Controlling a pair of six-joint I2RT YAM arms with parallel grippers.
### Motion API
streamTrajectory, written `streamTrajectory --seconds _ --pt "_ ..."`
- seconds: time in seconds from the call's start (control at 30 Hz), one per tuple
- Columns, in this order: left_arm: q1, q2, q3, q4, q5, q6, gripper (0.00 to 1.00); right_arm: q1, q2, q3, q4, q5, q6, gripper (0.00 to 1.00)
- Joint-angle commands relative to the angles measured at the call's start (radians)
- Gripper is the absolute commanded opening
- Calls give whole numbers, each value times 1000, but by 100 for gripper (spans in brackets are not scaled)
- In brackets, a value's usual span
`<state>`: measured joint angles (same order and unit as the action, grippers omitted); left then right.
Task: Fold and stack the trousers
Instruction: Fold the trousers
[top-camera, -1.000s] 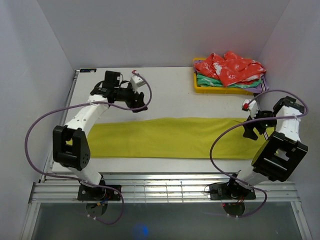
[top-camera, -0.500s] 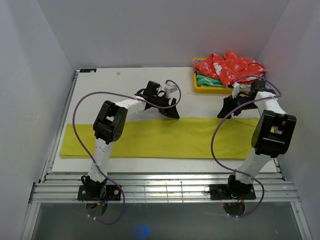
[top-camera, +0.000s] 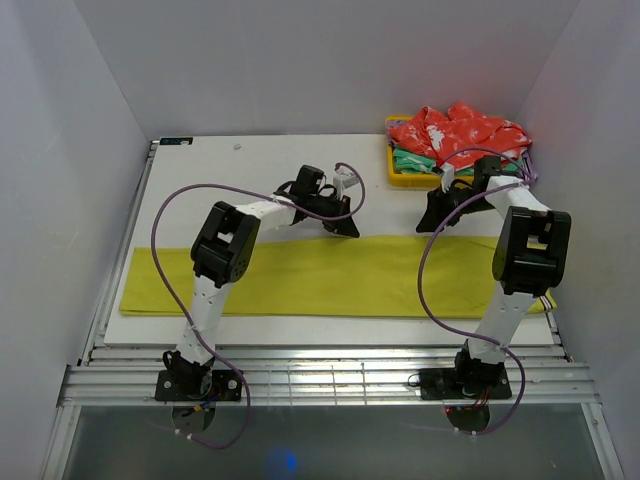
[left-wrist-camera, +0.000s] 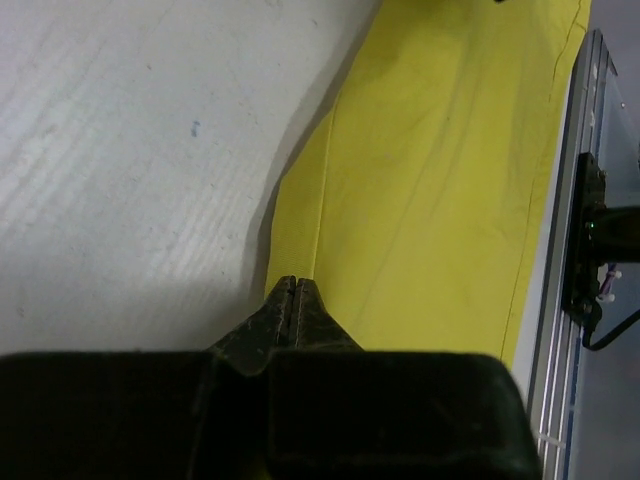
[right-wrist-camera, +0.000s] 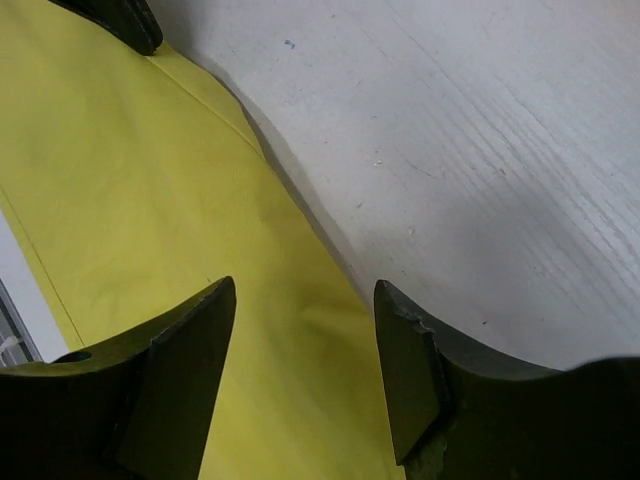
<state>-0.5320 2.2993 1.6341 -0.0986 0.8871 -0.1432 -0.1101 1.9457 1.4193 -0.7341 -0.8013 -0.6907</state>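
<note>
The mustard yellow-green trousers (top-camera: 330, 275) lie flat in a long strip across the near half of the white table (top-camera: 220, 190). My left gripper (top-camera: 347, 229) is at the strip's far edge near the middle. In the left wrist view the left gripper (left-wrist-camera: 293, 282) is shut, with the raised edge of the trousers (left-wrist-camera: 430, 180) pinched at its tips. My right gripper (top-camera: 427, 224) sits further right on the same edge. In the right wrist view the right gripper (right-wrist-camera: 305, 283) is open and straddles that edge, one finger over the trousers (right-wrist-camera: 150, 200) and one over bare table.
A yellow bin (top-camera: 400, 178) at the back right holds a red patterned garment (top-camera: 460, 135) on top of a green garment (top-camera: 420, 160). White walls close in the table on three sides. A metal rail (top-camera: 330, 375) runs along the near edge by the arm bases.
Both arms swung inward from the trousers' ends to the far edge near the middle. The left gripper closed on that edge. The right gripper's fingers came somewhat closer together.
</note>
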Motion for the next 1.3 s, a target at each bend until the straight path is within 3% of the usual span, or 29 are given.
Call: streamTrajectory --seconds 0.0,0.13,0.23,0.33,0.43,0.53,0.6,0.67,0.73,1.0,1.27 --pt "-31 -144 -63 23 56 56 0 18 -16 37 -129 -75 -108 63" --pt "-60 -211 -129 16 43 140 0 62 -34 -11 -172 -55 -182 61" --pt "-72 -250 -169 14 30 160 0 88 -39 -39 -160 -23 -202 75" --pt "-77 -280 -198 19 26 188 9 102 -41 -51 -113 10 -205 75" --pt "-77 -302 -210 2 12 203 7 108 -28 -27 -166 13 -262 51" --pt "-77 -314 -209 -23 9 223 6 110 -33 -26 -223 19 -323 37" --pt "-77 -334 -217 -27 -17 223 7 110 -62 -52 -234 30 -363 21" --pt "-76 -360 -236 -1 -37 211 13 109 -97 -115 -217 39 -394 13" --pt "-77 -373 -243 13 -56 177 20 110 -160 -172 -189 60 -421 11" --pt "-77 -399 -264 89 -88 16 30 190 -388 -509 56 189 -451 8" --pt "-108 -405 -335 175 -63 -188 56 285 -637 -861 570 375 -372 8"
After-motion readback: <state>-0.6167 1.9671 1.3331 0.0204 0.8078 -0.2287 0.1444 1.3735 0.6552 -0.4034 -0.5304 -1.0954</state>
